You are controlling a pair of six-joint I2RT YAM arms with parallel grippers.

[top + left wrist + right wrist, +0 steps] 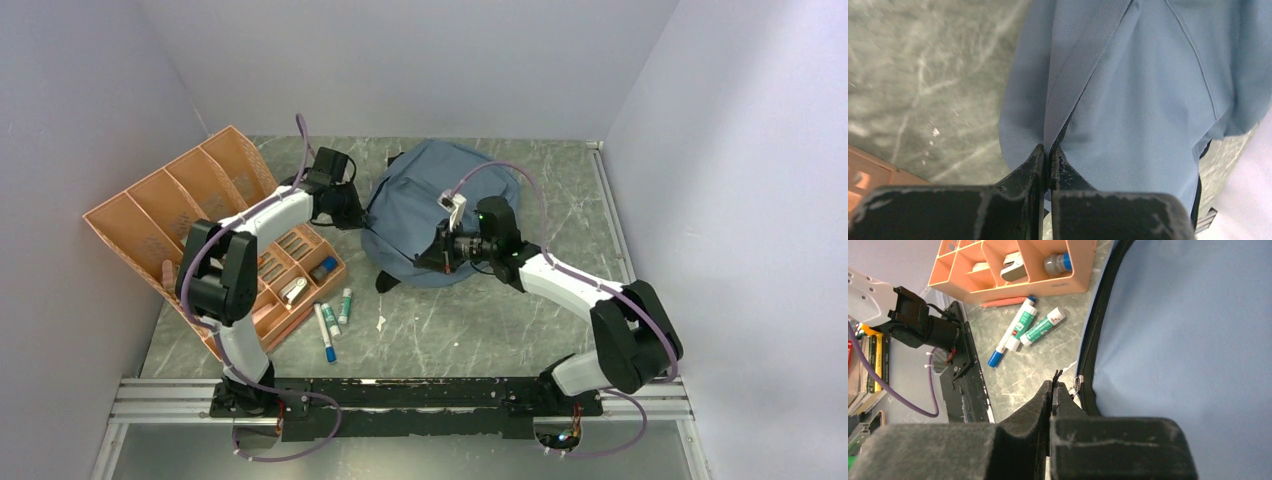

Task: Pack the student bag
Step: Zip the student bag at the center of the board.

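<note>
The student bag (430, 190), a soft grey-blue backpack, lies at the middle back of the table. My left gripper (352, 212) sits at the bag's left edge. In the left wrist view it (1049, 150) is shut on a raised fold of the bag's fabric (1128, 100) along a seam. At the bag's near side, my right gripper (446, 252) is shut on a thin black zipper pull (1056, 374), whose tip sticks out past the fingertips (1046, 390). A small metal ring (1078, 382) hangs beside them at the black zipper trim (1098, 325). The bag's blue cloth (1188, 340) fills the right of that view.
An orange compartment tray (170, 215) with small items stands tilted at the left, close to the left arm. Two green-and-white glue sticks (345, 305) and a blue-capped marker (325, 335) lie on the table in front of it. A white scrap (381, 322) lies nearby. Walls enclose three sides.
</note>
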